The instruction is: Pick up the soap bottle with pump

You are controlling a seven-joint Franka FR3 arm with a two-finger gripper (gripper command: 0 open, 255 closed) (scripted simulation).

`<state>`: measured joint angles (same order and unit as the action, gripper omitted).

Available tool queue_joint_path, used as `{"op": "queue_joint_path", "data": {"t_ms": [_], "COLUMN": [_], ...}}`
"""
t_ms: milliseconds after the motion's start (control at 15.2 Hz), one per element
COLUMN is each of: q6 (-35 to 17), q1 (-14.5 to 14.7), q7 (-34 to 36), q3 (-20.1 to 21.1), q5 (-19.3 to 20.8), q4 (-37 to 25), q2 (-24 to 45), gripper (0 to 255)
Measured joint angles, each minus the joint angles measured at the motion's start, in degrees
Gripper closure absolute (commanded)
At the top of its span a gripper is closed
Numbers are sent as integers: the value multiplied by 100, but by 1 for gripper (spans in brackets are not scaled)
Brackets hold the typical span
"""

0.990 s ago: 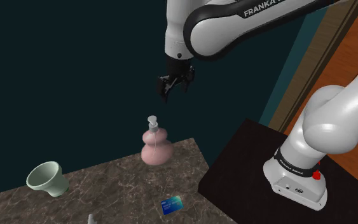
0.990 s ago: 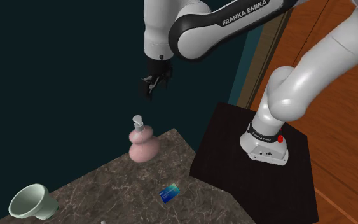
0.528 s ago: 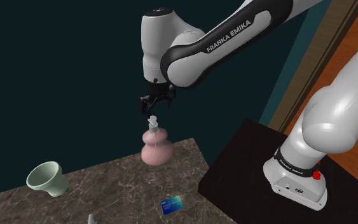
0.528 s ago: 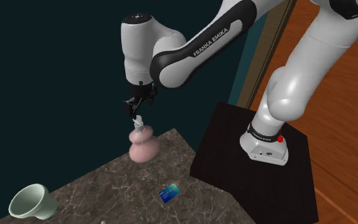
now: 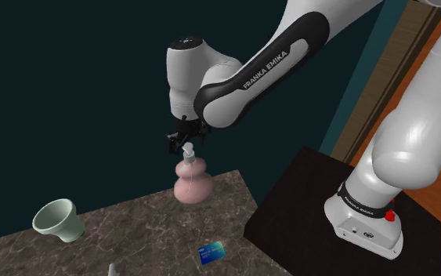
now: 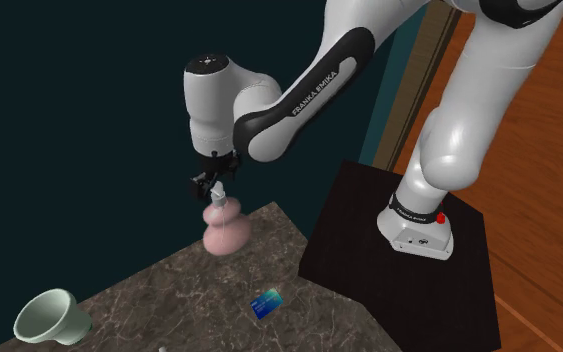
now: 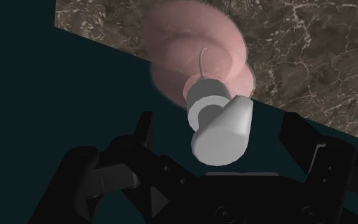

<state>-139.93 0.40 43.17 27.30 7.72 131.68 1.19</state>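
A pink, gourd-shaped soap bottle with a pale grey pump stands upright near the back corner of the marble counter. My black gripper hangs straight down over it, level with the pump. In the wrist view the pump head lies between the two fingers, which stand apart on either side without touching it. The gripper is open and holds nothing.
A pale green cup lies at the counter's left. A blue card lies near the front edge. A dark teal wall rises just behind the bottle. The black stand is right of the counter.
The arm has come down and towards the shoulder view's left, from above and right of the bottle to the pump. The fingers have stayed apart.
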Motion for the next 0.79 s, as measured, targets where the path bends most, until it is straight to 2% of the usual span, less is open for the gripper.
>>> {"op": "queue_joint_path", "data": {"t_ms": [132,198,792], "q6": [-133,-167,-209], "q1": [2,4,0], "q7": [79,100,127], "q3": [-5,-8,-18], "q5": [99,128,178], "q4": [42,49,33], "q2": [109,140,184], "gripper": [0,255,255]}}
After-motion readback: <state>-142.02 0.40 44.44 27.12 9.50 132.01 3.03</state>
